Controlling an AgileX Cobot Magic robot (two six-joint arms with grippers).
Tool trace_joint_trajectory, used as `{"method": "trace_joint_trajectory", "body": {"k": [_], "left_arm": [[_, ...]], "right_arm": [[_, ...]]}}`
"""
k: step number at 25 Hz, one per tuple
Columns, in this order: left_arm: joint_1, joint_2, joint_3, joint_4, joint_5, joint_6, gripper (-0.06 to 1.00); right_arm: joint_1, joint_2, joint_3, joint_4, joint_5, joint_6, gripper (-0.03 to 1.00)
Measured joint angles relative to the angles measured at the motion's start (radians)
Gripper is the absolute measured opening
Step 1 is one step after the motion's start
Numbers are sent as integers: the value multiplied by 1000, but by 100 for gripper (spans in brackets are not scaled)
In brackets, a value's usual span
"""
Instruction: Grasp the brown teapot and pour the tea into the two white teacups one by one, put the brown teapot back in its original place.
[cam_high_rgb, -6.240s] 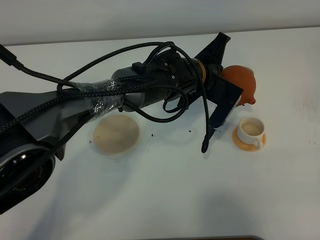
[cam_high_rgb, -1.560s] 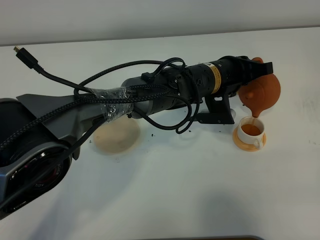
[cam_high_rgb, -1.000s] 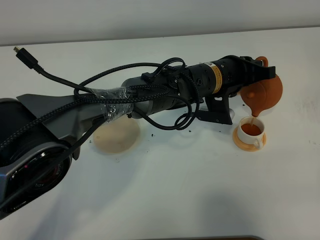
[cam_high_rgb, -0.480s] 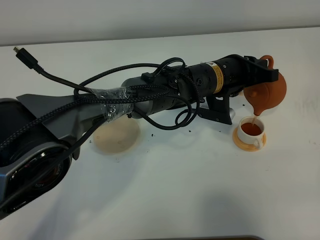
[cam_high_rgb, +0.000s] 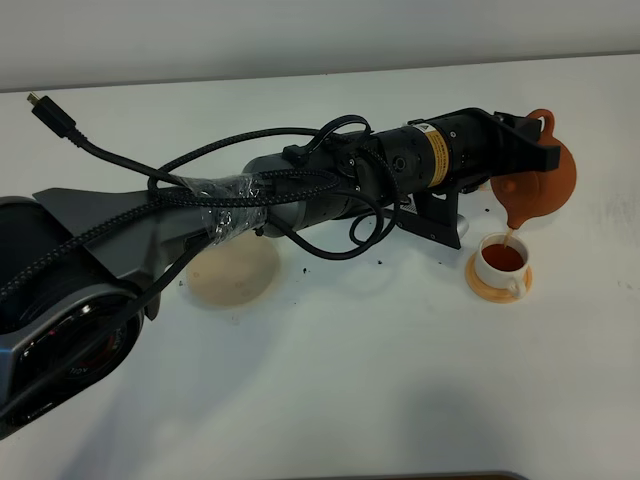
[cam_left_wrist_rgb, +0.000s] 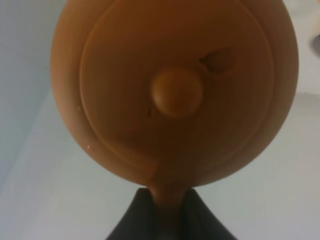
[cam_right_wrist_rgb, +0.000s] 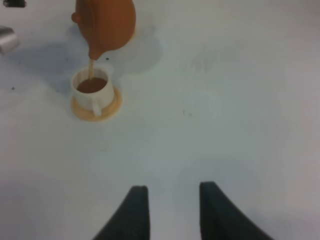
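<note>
The left gripper clamps the handle of the tilted reddish-brown clay teapot — more pouring risks overflowing the nearly full small white teacup onto the tabletop.

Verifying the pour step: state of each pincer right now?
Left pincer: shut on the round reddish-brown clay teapot.
Right pincer: open, holding nothing.

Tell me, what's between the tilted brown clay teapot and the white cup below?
A thin stream of tea from the brown clay teapot, clearest in the right wrist view.
</note>
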Motion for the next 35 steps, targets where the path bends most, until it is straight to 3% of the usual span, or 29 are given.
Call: {"method": "trace_joint_trajectory", "body": {"k": [14, 35], "left_arm": [[0, 0, 0, 0, -19, 71, 11], [0, 0, 0, 0, -21, 62, 11]], "right_arm": [[0, 0, 0, 0, 0, 0, 24], [0, 0, 0, 0, 0, 0, 24]]}}
